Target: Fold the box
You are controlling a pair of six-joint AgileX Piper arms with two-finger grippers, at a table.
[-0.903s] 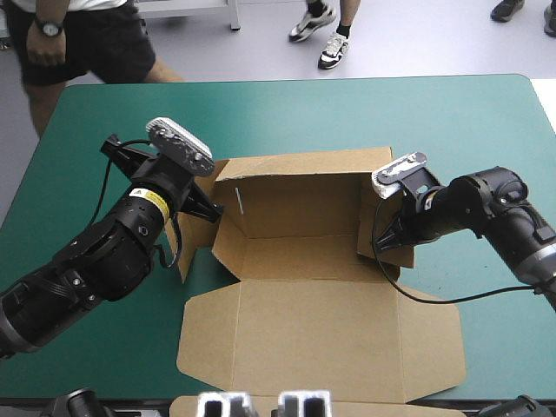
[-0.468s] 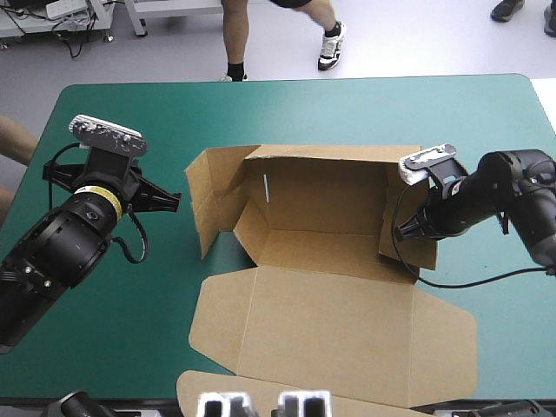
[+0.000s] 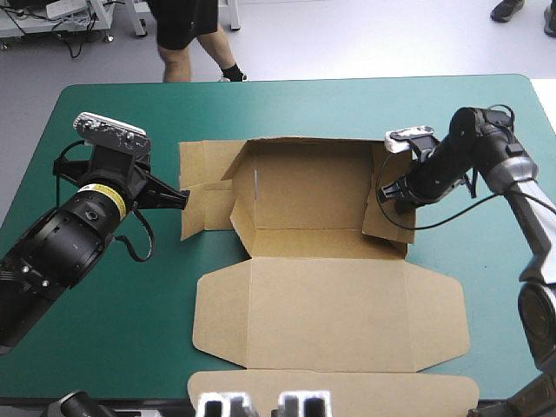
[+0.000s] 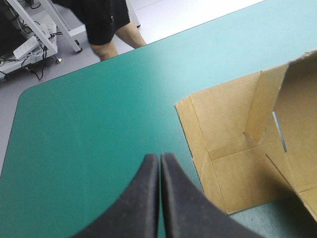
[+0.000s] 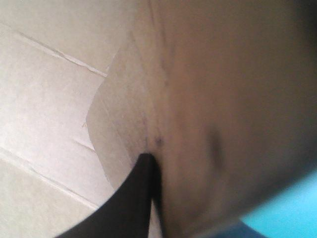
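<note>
The box (image 3: pixel 306 208) sits at the middle of the teal-green cover (image 3: pixel 486 113), half raised. Its far wall stands, its lid panel (image 3: pixel 330 317) lies flat on the near side, and its left side flap (image 3: pixel 204 187) is splayed outward, but well off the table. The right side wall (image 3: pixel 387 234) is upright, and the right gripper (image 3: pixel 388 193) pinches it, clamped on the board. In the right wrist view one black finger (image 5: pixel 141 183) lies against the wall's face, with the other hidden behind the sheet. The left gripper (image 3: pixel 180 198) is closed on nothing, its fingers pressed together into one tip just outside the left side flap's outer edge.

The step in hand looks like raising that flap to match the right side wall. To do it well, the closed tip should probably slip under the flap's outer edge and sweep it up along its crease. Meanwhile the right gripper's hold should keep the box from sliding away from the push.
</note>
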